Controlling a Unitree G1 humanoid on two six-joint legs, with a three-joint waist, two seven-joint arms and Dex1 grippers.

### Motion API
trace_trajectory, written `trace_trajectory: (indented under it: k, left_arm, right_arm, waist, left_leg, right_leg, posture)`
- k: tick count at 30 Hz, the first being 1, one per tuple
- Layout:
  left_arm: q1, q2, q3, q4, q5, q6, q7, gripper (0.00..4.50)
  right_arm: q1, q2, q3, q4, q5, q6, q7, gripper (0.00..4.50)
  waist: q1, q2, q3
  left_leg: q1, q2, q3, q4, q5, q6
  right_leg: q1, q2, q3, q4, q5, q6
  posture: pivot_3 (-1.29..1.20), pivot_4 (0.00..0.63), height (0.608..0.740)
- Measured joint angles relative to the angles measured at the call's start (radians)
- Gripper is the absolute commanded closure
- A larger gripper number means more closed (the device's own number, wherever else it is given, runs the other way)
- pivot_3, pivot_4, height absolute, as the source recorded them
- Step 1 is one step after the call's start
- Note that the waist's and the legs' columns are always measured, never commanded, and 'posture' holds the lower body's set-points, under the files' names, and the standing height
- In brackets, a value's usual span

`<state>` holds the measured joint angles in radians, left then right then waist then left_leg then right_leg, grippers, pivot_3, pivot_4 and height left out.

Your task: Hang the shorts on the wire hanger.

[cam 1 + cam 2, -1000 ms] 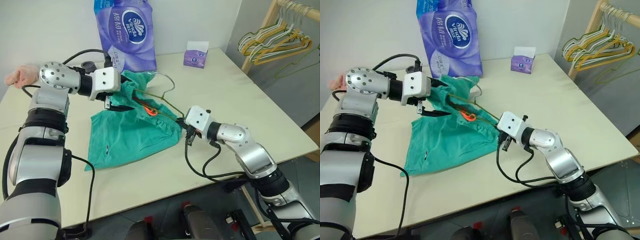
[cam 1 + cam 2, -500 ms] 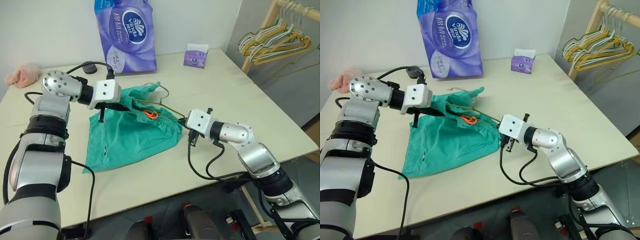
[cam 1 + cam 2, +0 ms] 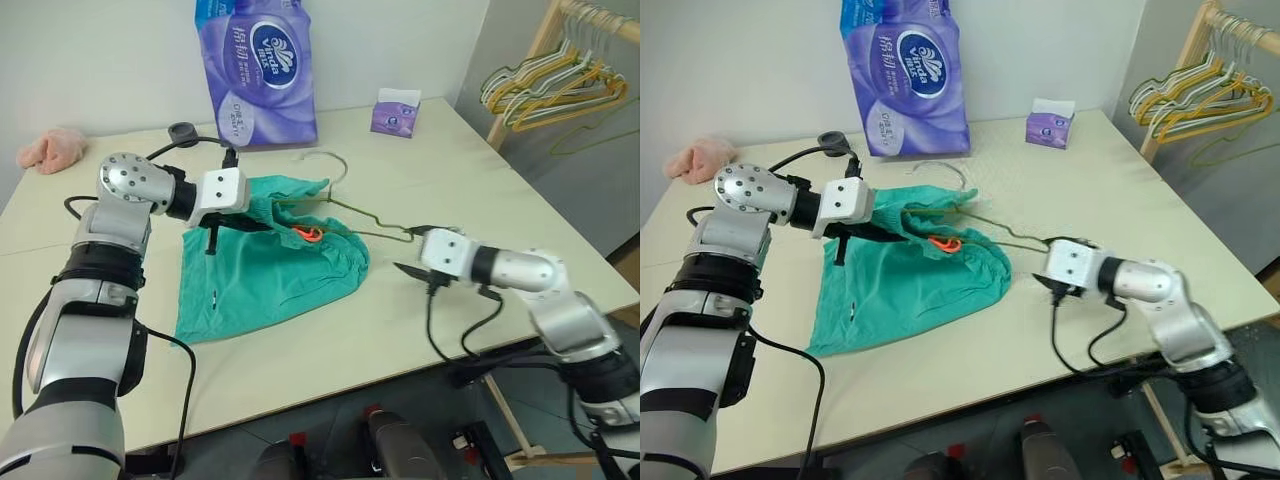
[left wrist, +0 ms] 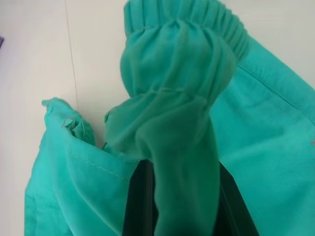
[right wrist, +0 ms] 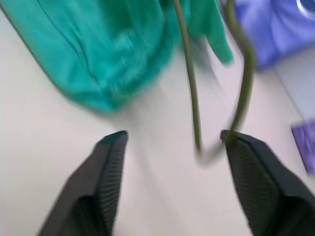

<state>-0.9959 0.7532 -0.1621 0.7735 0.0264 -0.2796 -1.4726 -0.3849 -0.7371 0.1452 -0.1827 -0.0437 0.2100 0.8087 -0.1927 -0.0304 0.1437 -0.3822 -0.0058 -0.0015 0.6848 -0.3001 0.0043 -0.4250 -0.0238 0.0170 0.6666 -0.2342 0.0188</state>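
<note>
The teal shorts (image 3: pixel 265 265) lie spread on the table, with the orange tag (image 3: pixel 308 234) near the waistband. My left gripper (image 3: pixel 250 222) is shut on a bunched fold of the waistband (image 4: pixel 182 123), which fills the space between its fingers (image 4: pixel 140 196). The thin olive wire hanger (image 3: pixel 350 205) rests across the top of the shorts; its hook (image 3: pixel 330 160) points toward the back and one corner (image 3: pixel 405 235) sticks out to the right. My right gripper (image 3: pixel 405 268) stands open just beside that corner, holding nothing. The wire (image 5: pixel 189 88) lies ahead of its spread fingers (image 5: pixel 110 162).
A purple tissue pack (image 3: pixel 255 65) stands at the back, and a small purple tissue box (image 3: pixel 397 110) is at the back right. A pink cloth (image 3: pixel 50 150) lies far left. A wooden rack with bunched hangers (image 3: pixel 550 85) stands beyond the table's right edge.
My left gripper shut on the waistband and sank a little. My right gripper let go of the hanger, opened and drew away to the right. The hanger and shorts settled onto the table.
</note>
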Motion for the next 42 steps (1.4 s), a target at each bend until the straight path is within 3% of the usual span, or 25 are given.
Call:
trace_trajectory:
  k: [1,4,8,12,14,22,26,36,42]
  left_arm:
    - [0.005,0.001,0.0,-0.001,0.0,0.009,0.005,4.5]
    - [0.008,0.004,0.002,-0.014,-0.001,0.024,0.026,4.5]
    - [0.008,0.007,0.013,-0.019,-0.009,0.044,0.043,4.5]
    - [0.01,0.008,0.028,-0.035,-0.029,0.082,0.049,4.5]
    - [0.01,0.008,0.035,-0.05,-0.033,0.099,0.053,4.5]
    - [0.031,0.013,0.044,-0.076,-0.044,0.125,0.065,4.5]
    - [0.036,0.017,0.044,-0.098,-0.05,0.139,0.066,4.5]
    - [0.054,0.029,0.045,-0.107,-0.061,0.145,0.081,4.5]
    - [0.055,0.029,0.053,-0.11,-0.075,0.159,0.088,4.5]
  right_arm:
    - [0.028,0.006,-0.034,0.002,0.02,0.027,-0.009,0.01]
    - [0.123,0.065,-0.105,-0.003,0.069,0.098,-0.059,0.01]
    - [0.216,0.25,-0.093,-0.071,0.13,0.226,-0.155,0.01]
    - [0.188,0.496,-0.064,-0.081,0.144,0.293,-0.318,0.01]
    - [0.159,0.568,-0.038,-0.064,0.146,0.306,-0.362,0.01]
    - [0.041,0.654,0.006,0.173,0.134,0.267,-0.421,0.01]
    - [0.029,0.657,0.017,0.222,0.134,0.252,-0.418,0.95]
    - [0.026,0.695,0.005,0.256,0.141,0.199,-0.463,4.44]
    - [0.019,0.703,-0.016,0.256,0.145,0.19,-0.484,4.48]
  waist:
    - [0.0,0.0,0.0]
    - [-0.001,0.0,0.0]
    - [-0.004,0.0,-0.001]
    - [-0.002,0.0,-0.001]
    - [-0.002,0.0,-0.001]
    - [0.007,-0.001,-0.002]
    - [0.004,-0.001,-0.002]
    - [0.002,-0.001,-0.002]
    - [0.002,-0.001,-0.003]
  left_leg:
    - [0.0,0.0,0.0,0.0,0.0,0.0]
    - [0.0,0.001,0.0,0.0,0.0,0.0]
    - [0.001,0.001,0.001,0.0,0.0,0.0]
    - [0.001,0.001,0.0,0.003,0.0,0.0]
    - [-0.001,0.001,0.0,0.007,0.0,0.0]
    - [-0.002,-0.001,-0.001,0.01,0.0,0.0]
    - [-0.002,0.0,-0.001,0.01,0.0,0.0]
    - [-0.002,0.0,-0.001,0.01,0.0,0.0]
    - [-0.002,0.0,-0.001,0.01,0.0,0.0]
  right_leg:
    - [0.0,0.0,0.0,0.0,0.0,0.0]
    - [0.0,0.0,0.001,0.001,0.0,0.0]
    - [-0.002,0.001,0.002,0.006,0.0,0.0]
    - [-0.002,0.001,0.001,0.008,-0.001,0.0]
    - [-0.002,0.001,0.001,0.008,-0.001,0.001]
    - [-0.002,-0.001,0.001,0.009,-0.001,0.001]
    - [-0.002,-0.001,0.001,0.01,-0.001,0.001]
    - [-0.002,-0.001,0.001,0.01,-0.001,0.001]
    - [-0.002,-0.001,0.001,0.01,-0.001,0.001]
  posture:
    - [-0.22,0.089,0.74]
    - [-0.22,0.091,0.74]
    - [-0.21,0.092,0.74]
    - [-0.21,0.09,0.74]
    - [-0.2,0.088,0.74]
    - [-0.19,0.084,0.74]
    - [-0.18,0.084,0.74]
    - [-0.19,0.081,0.74]
    - [-0.19,0.079,0.74]
